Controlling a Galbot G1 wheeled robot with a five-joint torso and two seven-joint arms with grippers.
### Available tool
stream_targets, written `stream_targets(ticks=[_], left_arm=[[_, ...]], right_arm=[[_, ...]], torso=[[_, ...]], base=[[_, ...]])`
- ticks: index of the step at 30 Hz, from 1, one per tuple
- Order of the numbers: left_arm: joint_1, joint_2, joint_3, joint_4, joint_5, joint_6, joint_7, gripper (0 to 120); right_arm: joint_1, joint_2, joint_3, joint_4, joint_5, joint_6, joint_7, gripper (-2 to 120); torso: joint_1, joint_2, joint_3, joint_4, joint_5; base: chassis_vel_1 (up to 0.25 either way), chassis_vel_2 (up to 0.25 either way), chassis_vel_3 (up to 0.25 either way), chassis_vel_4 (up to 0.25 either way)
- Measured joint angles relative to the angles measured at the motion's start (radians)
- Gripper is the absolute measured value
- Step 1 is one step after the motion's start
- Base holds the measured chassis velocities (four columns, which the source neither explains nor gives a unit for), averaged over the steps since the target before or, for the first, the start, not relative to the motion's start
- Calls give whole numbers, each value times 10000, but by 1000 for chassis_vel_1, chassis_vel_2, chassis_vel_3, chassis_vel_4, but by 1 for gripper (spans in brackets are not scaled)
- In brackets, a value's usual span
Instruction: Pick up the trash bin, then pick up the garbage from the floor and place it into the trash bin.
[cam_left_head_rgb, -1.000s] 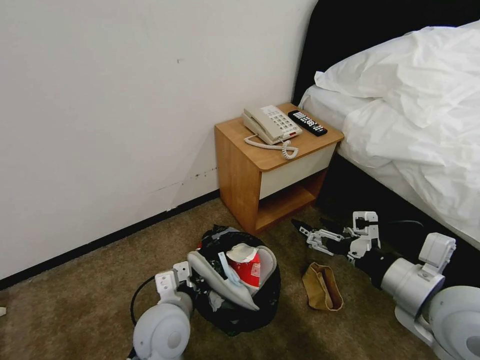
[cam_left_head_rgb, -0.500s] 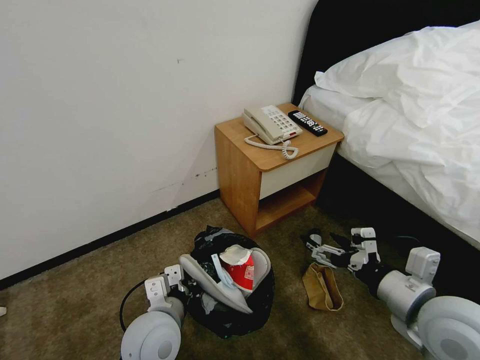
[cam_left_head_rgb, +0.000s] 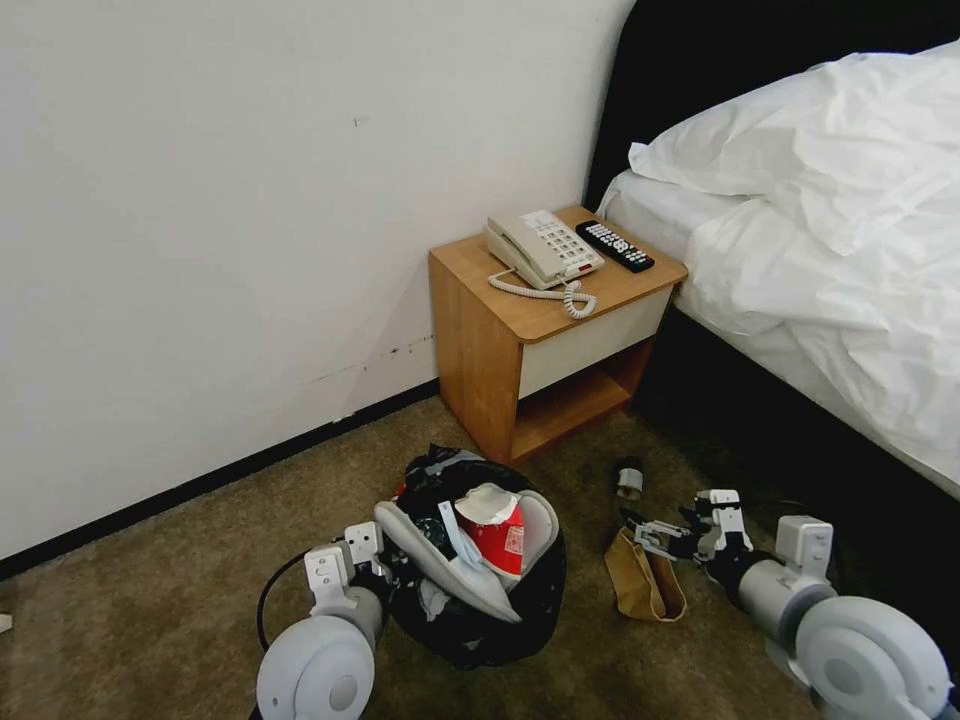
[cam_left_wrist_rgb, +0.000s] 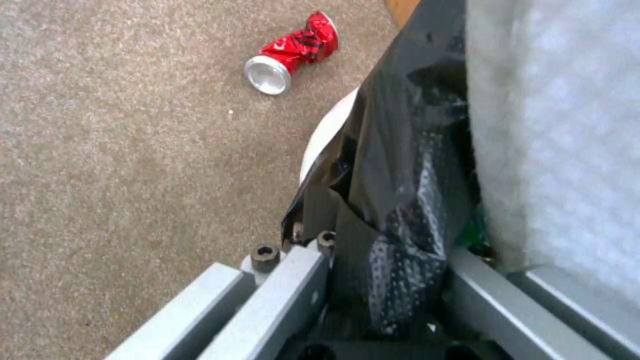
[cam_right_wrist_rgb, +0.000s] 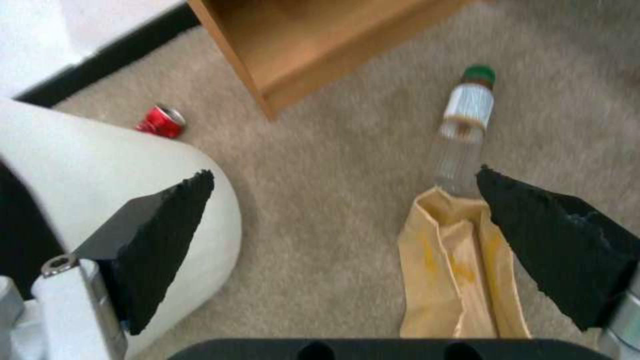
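Left gripper (cam_left_wrist_rgb: 373, 280) was clamped on the bag-lined rim of the trash bin (cam_left_head_rgb: 480, 590), which sat at the near left, already stuffed with a white slipper (cam_left_head_rgb: 440, 555) and a red packet (cam_left_head_rgb: 495, 535).

Right gripper (cam_left_head_rgb: 645, 535) was still well above the carpet (cam_left_head_rgb: 180, 600) and coming down, jaws spread wide with nothing between them, at the far end of the brown paper bag (cam_left_head_rgb: 645, 575) lying just right of the bin.

A clear plastic bottle (cam_right_wrist_rgb: 460, 135) lay just beyond the bag toward the nightstand (cam_left_head_rgb: 545, 340); a crushed red can (cam_left_wrist_rgb: 293, 52) lay on the carpet on the far side of the bin.

Judgement: step in hand was grasping the paper bag.

1. Both pads should straddle the bag's crumpled upper end, not the bottle.
2. Press down into the carpet pile before closing, since flat paper slips.
3. Risk: the bin is near full, so the drop needs care.
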Motion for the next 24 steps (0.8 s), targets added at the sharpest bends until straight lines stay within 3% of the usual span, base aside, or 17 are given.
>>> stream_targets(ticks=[24], left_arm=[[47, -34, -310, 46, -92, -70, 18, 0]], right_arm=[[2151, 737, -2438, -2779, 355, -306, 482, 100]], torso=[[0, 0, 0, -1, 0]], base=[[0, 0, 0, 0]])
